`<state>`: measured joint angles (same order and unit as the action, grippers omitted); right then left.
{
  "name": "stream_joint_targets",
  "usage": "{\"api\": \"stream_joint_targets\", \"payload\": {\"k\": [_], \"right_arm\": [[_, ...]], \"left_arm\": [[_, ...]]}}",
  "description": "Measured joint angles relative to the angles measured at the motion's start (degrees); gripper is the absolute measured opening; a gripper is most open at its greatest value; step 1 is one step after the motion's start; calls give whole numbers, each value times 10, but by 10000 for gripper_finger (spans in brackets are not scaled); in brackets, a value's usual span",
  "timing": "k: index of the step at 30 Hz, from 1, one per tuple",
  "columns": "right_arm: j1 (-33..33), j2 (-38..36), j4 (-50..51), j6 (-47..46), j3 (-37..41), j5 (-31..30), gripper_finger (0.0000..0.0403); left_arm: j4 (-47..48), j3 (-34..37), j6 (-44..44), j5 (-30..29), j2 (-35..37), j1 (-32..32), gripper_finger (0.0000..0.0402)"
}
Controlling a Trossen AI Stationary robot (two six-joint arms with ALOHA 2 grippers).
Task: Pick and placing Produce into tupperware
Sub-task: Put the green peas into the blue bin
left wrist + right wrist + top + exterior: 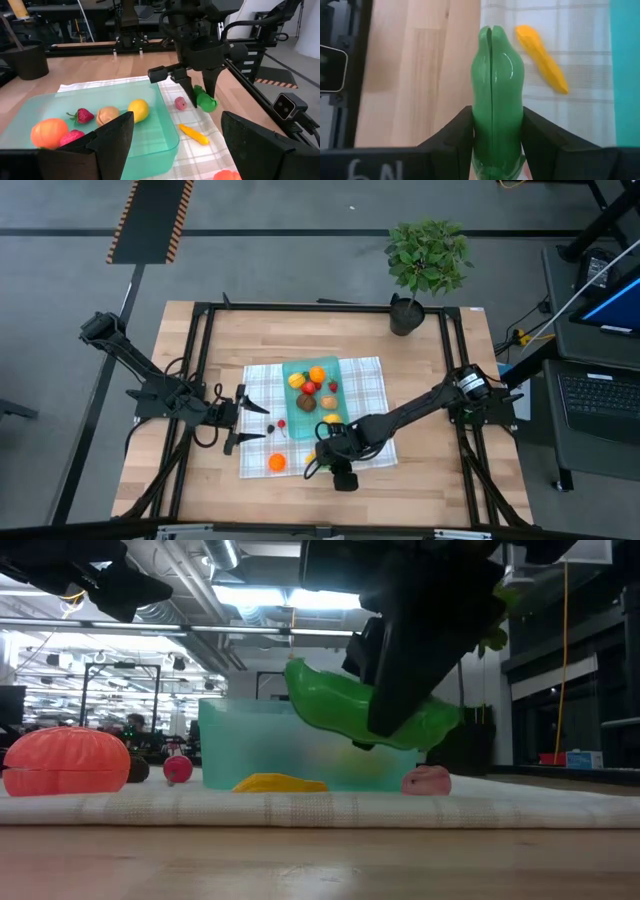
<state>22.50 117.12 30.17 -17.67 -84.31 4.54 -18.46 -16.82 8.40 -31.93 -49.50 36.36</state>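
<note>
The teal tupperware point(300, 370) stands on the checked cloth point(370, 380) and holds several pieces of produce, among them an orange point(48, 132), a strawberry point(83, 116) and a lemon point(139, 109). My right gripper point(497, 117) is shut on a long green toy vegetable point(335, 700), just off the tupperware's near right corner. On the cloth lie a yellow piece point(542, 57), a pink piece point(427, 780), a small red piece point(178, 769) and an orange-red piece point(65, 762). My left gripper point(240, 422) waits open, left of the tupperware. My right gripper pinches the green vegetable's two long sides point(485, 112) between its two fingers, toward one end of its length. The fingers come slanting down from above and lie across it. The vegetable is lifted clear of the cloth and tilted, one end higher point(300, 675).
A potted plant point(425, 265) stands at the table's far right. Black frame rails point(200, 360) run along the table's left and right sides. Bare wood lies along the near edge point(400, 490).
</note>
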Motion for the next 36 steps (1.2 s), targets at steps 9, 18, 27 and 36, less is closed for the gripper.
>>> {"api": "stream_joint_targets", "payload": {"k": [9,18,27,36], "right_arm": [[0,-36,5,21,0,-10,137],[0,-186,-108,42,122,-88,137],[-5,-309,-435,63,367,-130,137],[-23,-325,-703,107,520,-151,137]], "left_arm": [[0,0,0,-1,0,0,292],[-1,0,2,-4,0,0,292],[-2,0,2,-4,0,-1,292],[-4,0,2,-5,0,-1,292]]}}
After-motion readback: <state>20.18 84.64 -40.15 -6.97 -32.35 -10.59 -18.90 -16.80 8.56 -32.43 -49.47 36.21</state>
